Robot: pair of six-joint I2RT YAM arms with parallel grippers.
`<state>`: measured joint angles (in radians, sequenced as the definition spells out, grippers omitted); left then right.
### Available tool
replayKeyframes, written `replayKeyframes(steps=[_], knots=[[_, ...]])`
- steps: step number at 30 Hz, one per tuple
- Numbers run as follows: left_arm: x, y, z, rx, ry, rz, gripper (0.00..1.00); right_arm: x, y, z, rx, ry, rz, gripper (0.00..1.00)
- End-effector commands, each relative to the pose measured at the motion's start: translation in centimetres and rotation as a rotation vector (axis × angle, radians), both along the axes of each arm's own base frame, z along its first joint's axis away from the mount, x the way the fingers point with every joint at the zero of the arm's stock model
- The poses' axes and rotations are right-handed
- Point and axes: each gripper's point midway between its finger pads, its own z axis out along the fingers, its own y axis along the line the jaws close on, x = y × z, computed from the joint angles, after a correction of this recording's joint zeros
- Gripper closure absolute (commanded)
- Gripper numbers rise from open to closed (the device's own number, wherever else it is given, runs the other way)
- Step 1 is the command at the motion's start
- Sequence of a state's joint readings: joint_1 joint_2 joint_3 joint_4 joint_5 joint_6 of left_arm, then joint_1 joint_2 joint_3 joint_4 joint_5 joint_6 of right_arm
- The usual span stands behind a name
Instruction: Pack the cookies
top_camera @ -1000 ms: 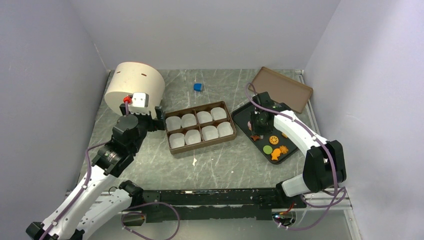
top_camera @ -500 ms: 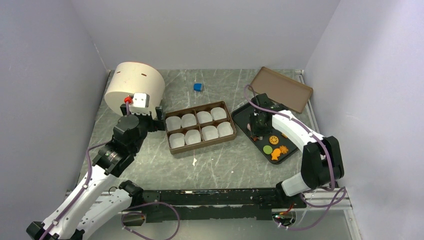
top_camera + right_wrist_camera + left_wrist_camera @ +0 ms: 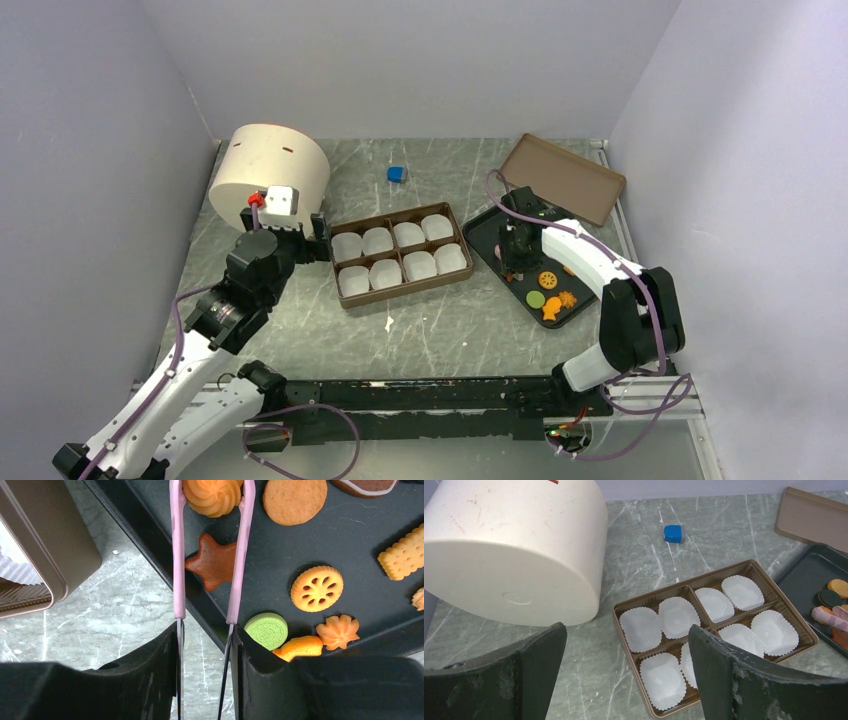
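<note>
At my right gripper [image 3: 205,635]: fingers pressed together on the handles of the pink tongs [image 3: 176,555]. I hold the tool and not a cookie, I judge because these flat pieces are too small for my own jaws.
Tongs tips: one blade on each side of the orange swirl cookie [image 3: 212,495], touching it or nearly so. I cannot tell whether it is lifted off the tray.
Near rim of tray: the brown star [image 3: 215,565] lies under the blades, not gripped. The green round [image 3: 266,630] sits close to the rim.
Cookies [image 3: 548,280]: all on the black tray [image 3: 270,545], none packed yet.
Step in hand (judgement): pinching the first piece, with the task barely begun.
Risk (judgement): the swirl is domed and may squirt out of thin blades, so the squeeze should be gentle.
Left gripper [image 3: 626,645]: spread wide, holding nothing, hovering at the left end of the box. I judge it is parked there to stay out of the way.
Brown box [image 3: 617,616]: between my two arms and just left of the tray, which makes the carry short.
Paper cups [image 3: 678,617]: eight, one per compartment, all empty.
White drum [image 3: 514,550]: beyond my left gripper, no part in this step.
Blue cube [image 3: 673,533]: far side of the table, apart from everything.
Brown lid [image 3: 563,178]: beyond the tray and off the box, so the box is open for filling.
</note>
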<state>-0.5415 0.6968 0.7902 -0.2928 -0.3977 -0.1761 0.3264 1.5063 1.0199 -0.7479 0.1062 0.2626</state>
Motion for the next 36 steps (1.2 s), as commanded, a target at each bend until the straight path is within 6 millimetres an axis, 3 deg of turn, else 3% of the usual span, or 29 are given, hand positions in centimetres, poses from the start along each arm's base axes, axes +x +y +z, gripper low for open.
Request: replayKeyframes(steps=[1, 17, 28, 36], knots=[[0.1, 0.2, 1.4, -0.002, -0.056, -0.001, 0.04, 1.5, 0.3, 1.9, 0.019, -0.072, -0.005, 0.69], [0.1, 0.1, 1.6, -0.016, -0.055, -0.019, 0.04, 3.2, 2.1, 6.8, 0.037, -0.223, 0.056, 0.79], [0.2, 0.1, 1.4, -0.019, -0.049, -0.02, 0.04, 4.4, 8.9, 10.9, 0.064, -0.34, 0.244, 0.79], [0.2, 0.0, 1.3, -0.02, -0.044, -0.026, 0.04, 5.6, 13.4, 10.4, 0.099, -0.334, 0.346, 0.79]])
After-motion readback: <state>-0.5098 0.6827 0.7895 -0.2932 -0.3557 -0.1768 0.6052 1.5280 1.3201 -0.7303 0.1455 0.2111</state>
